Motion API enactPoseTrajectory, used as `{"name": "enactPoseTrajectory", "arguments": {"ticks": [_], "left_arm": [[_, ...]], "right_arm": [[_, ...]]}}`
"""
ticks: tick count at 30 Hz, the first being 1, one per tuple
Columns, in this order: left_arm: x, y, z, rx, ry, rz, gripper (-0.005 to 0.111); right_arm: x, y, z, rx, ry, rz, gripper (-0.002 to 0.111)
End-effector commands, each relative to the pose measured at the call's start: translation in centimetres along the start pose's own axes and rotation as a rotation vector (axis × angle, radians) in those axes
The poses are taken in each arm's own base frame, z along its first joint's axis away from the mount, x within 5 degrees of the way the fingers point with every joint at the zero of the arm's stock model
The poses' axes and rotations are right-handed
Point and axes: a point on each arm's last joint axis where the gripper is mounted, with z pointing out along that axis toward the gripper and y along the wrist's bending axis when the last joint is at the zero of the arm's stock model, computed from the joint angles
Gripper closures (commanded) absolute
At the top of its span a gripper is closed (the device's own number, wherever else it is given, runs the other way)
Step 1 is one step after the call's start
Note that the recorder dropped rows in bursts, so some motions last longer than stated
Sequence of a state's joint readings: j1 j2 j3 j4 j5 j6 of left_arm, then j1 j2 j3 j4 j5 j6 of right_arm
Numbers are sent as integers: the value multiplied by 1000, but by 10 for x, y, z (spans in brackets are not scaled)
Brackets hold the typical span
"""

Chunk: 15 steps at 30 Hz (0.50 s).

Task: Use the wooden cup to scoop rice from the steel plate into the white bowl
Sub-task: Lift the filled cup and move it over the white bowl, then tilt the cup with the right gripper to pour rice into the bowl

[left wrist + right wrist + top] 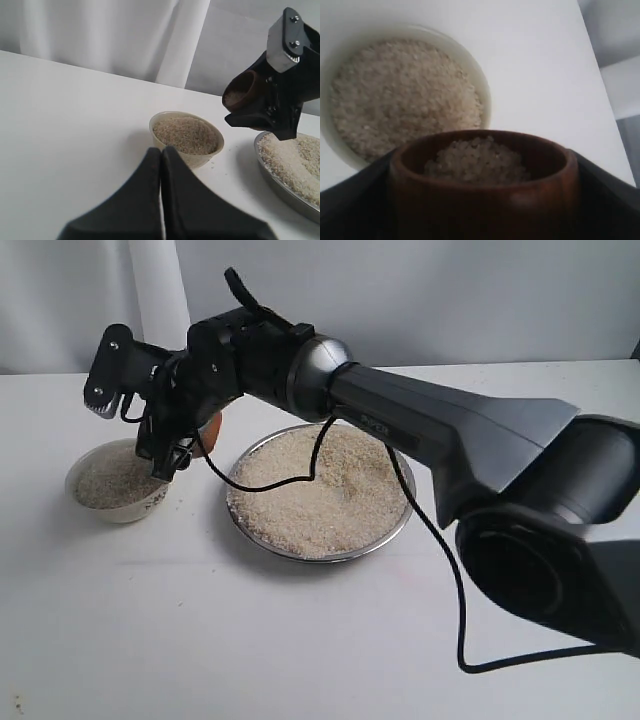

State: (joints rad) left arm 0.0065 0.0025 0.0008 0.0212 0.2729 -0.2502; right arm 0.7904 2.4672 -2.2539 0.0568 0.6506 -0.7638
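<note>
**Loaded cup poised over the bowl's edge**

The right pincer [178, 448] grips the wooden cup [485, 192] by its sides, jaws spread wide to take its round body. This leaves the mouth clear, so nothing blocks the pour. A small heap of rice [477, 161] sits inside the cup. The cup is held in the air, above the white bowl [122, 512] and near the rim on the plate's side. Seen from the left wrist, its mouth leans over toward the bowl. The tip looks begun but not finished, since grains are in the cup and none can be seen falling.

The bowl is already nearly full, so a slow, centred pour seems wise, or grains may roll over the rim onto the desk [200, 640].

Just beside the bowl stands the steel plate [300, 553], with a broad layer of rice across it. That closeness keeps each carry short.

The left pincer [161, 200] is closed on nothing, its fingers pressed together. It hangs high, short of the bowl and apart from it, likely kept clear of the working arm.
</note>
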Motion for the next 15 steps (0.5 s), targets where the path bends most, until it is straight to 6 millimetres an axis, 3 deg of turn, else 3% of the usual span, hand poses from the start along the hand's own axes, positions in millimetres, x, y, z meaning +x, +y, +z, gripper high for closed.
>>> {"name": "enactPoseTrajectory", "arguments": {"ticks": [1, 15], "left_arm": [[-1, -1, 0, 10, -8, -6, 107], [-1, -1, 0, 10, -8, -6, 107]], "right_arm": [[-12, -13, -5, 67, -19, -20, 108], [-20, 0, 10, 192, 85, -327, 108]]}}
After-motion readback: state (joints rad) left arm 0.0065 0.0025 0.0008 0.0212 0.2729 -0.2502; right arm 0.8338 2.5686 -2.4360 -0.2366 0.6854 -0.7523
